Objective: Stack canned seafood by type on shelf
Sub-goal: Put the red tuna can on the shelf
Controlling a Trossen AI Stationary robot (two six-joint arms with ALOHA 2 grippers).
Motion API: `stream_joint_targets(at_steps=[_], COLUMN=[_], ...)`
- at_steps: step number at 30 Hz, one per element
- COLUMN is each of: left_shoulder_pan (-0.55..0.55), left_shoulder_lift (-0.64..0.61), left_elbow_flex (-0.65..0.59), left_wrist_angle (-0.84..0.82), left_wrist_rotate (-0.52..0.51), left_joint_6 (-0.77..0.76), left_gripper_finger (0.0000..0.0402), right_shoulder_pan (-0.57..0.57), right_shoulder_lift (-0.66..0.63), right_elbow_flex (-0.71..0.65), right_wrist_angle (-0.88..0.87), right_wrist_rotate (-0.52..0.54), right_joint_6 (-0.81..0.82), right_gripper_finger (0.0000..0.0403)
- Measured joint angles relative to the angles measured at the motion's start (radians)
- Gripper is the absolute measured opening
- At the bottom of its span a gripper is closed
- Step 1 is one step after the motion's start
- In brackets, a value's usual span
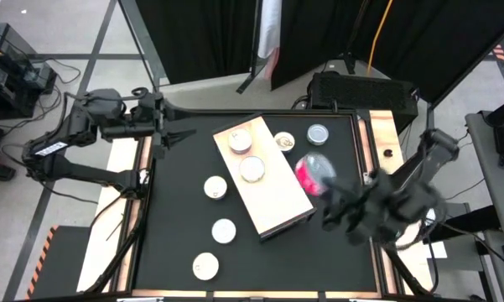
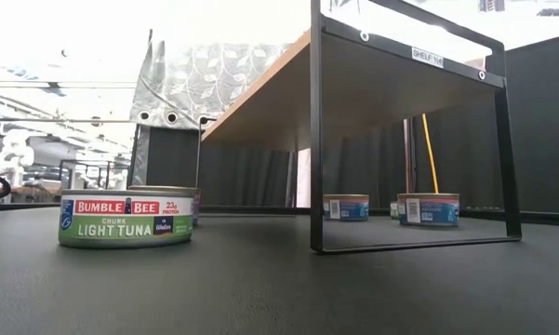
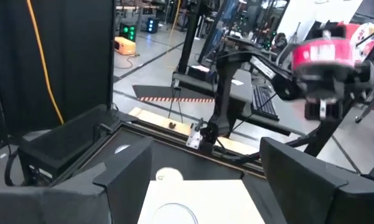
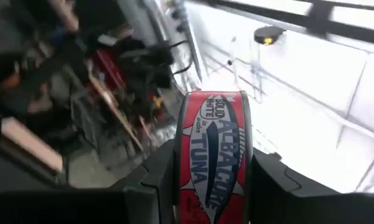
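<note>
The shelf (image 1: pixel 268 189) is a pale wood board on a black frame (image 2: pixel 314 140). Two silvery-topped cans (image 1: pixel 239 141) (image 1: pixel 252 169) stand on it. More cans rest on the black table: two beyond the shelf (image 1: pixel 283 140) (image 1: pixel 317 133) and three to its left (image 1: pixel 215 186) (image 1: pixel 224 230) (image 1: pixel 205 266). The low view shows a green-labelled tuna can (image 2: pixel 126 219) up close. My right gripper (image 4: pixel 215 186) is shut on a red-labelled tuna can (image 1: pixel 314 171), held in the air over the shelf's right edge. My left gripper (image 1: pixel 178 127) hangs open and empty at the table's far left. My right gripper pinches the red can between its two fingers (image 4: pixel 160 180), one on each flat end. The can's labelled side wall (image 4: pixel 215 155) faces the wrist camera. The can is lifted clear of the shelf and table, and in the high view its lid (image 1: pixel 319 164) shows tilted.
Beyond the shelf, seen between the frame's legs, stand two blue-labelled cans (image 2: pixel 346 207) (image 2: pixel 428 208). Wooden rails (image 1: pixel 384 138) line the table's sides. A black box (image 1: pixel 365 91) sits beyond the far edge. There is bare board on the near half of the shelf (image 1: pixel 281 205).
</note>
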Motion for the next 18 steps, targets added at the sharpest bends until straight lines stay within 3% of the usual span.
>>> stream_joint_targets(at_steps=[4, 7, 11, 14, 18], left_shoulder_pan=[-0.002, -0.009, -0.029, -0.043, -0.057], left_shoulder_lift=[0.005, 0.012, 0.023, 0.041, 0.074], left_elbow_flex=[0.000, 0.000, 0.000, 0.000, 0.000], left_wrist_angle=[0.022, 0.021, 0.020, 0.020, 0.022], left_wrist_rotate=[0.005, 0.005, 0.004, -0.007, -0.043], left_joint_6=[0.018, 0.024, 0.026, 0.046, 0.071], left_gripper_finger=[0.0292, 0.0292, 0.0292, 0.0292, 0.0292], right_shoulder_pan=[-0.008, -0.023, -0.047, -0.089, -0.164], right_shoulder_lift=[-0.112, -0.190, -0.241, -0.241, -0.180], right_elbow_flex=[-0.002, -0.001, -0.002, -0.003, -0.002], right_wrist_angle=[-0.305, -0.624, -1.010, -1.151, -1.201], right_wrist_rotate=[-0.053, -0.083, -0.299, -0.448, -0.558], right_joint_6=[0.174, 0.427, 0.796, 0.953, 1.009], right_gripper_finger=[0.0135, 0.0135, 0.0135, 0.0135, 0.0135])
